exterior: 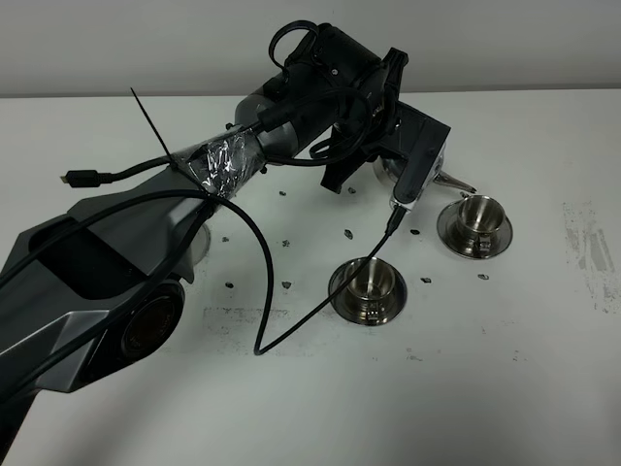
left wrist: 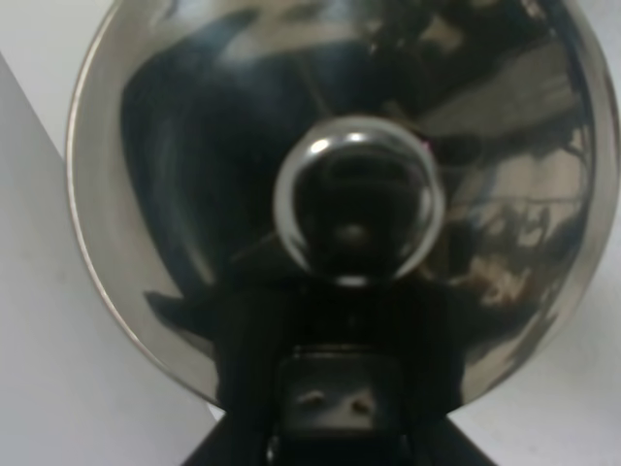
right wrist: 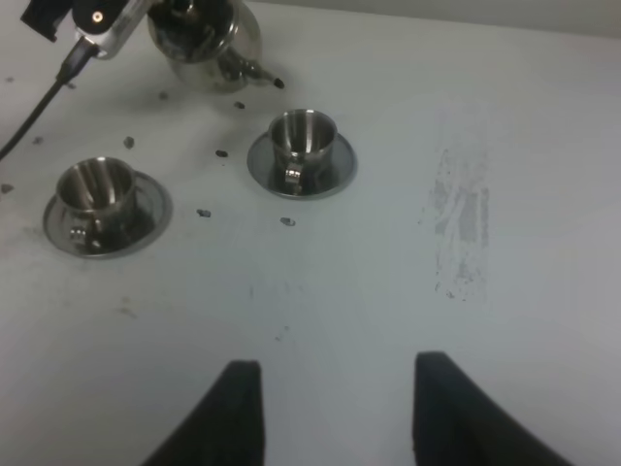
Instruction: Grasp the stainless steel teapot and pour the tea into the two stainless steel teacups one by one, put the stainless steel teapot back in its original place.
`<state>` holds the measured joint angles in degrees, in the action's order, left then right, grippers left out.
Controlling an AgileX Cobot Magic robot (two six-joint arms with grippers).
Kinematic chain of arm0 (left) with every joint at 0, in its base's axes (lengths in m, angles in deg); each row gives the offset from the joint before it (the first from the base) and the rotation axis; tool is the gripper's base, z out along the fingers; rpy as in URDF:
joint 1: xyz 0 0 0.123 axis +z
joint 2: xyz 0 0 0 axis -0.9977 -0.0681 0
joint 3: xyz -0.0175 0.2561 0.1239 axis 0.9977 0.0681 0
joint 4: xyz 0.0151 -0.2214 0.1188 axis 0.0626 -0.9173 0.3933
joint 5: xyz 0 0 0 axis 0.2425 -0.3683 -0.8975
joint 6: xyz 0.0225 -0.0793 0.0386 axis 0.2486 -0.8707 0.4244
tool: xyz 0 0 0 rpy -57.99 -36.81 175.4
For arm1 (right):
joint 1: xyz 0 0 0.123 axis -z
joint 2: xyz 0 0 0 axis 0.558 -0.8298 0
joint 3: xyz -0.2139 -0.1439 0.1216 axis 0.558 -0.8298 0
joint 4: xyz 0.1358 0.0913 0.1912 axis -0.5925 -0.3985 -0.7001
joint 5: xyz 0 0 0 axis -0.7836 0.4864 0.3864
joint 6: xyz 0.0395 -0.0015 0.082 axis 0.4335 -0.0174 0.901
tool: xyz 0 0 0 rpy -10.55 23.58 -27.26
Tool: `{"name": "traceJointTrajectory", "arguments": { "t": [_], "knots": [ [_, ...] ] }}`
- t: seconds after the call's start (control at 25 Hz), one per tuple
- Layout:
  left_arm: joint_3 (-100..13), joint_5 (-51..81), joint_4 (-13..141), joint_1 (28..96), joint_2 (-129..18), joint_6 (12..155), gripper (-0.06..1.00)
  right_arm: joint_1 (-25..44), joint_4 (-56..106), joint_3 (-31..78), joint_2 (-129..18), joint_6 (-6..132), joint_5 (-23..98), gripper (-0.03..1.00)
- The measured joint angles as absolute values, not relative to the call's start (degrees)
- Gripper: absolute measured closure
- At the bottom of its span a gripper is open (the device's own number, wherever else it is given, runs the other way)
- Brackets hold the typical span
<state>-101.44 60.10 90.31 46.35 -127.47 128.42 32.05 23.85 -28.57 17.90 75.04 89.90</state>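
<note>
The stainless steel teapot (right wrist: 206,41) is held up above the back of the white table. In the exterior high view only its spout (exterior: 454,182) and a bit of its body show behind my left wrist. In the left wrist view its lid and knob (left wrist: 357,199) fill the picture. My left gripper (left wrist: 340,388) is at the handle, with its jaws close against it on both sides. The two teacups on saucers, near (exterior: 369,284) and far (exterior: 475,221), look empty. My right gripper (right wrist: 335,408) is open and empty above bare table. The steel disc and the tea are hidden.
A black cable (exterior: 320,301) hangs from my left wrist camera (exterior: 419,165) and runs beside the near cup. Small dark specks (exterior: 289,283) lie scattered on the table. A scuffed patch (exterior: 590,254) marks the right side.
</note>
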Motion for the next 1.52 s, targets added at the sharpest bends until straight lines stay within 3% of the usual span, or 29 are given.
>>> {"name": "traceJointTrajectory", "arguments": {
  "t": [1.52],
  "knots": [
    [-101.4, 56.7, 101.6, 42.8, -128.8, 129.3, 0.76, 32.0, 23.9, -28.6, 17.9, 75.0, 89.9, 0.59]
  ]
}}
